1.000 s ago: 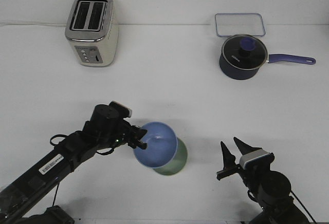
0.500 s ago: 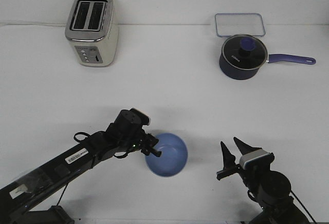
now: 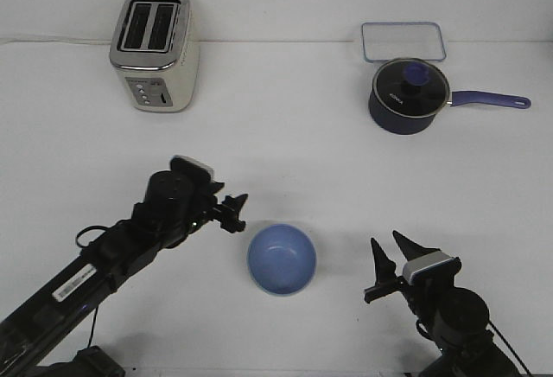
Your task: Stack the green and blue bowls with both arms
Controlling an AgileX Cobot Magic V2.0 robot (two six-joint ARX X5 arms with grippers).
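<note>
Blue bowl: nested, green one hidden beneath.
Left gripper: released, just beside bowl (could nudge the stack).
Right gripper: open, empty.

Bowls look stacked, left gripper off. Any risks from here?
The left gripper hangs open close beside the blue bowl; a low sweep on retreat might clip its rim and shift the stack. None of the green bowl shows beneath, so whether the blue bowl seats fully can't be confirmed. The right gripper sits open, well apart.
</note>
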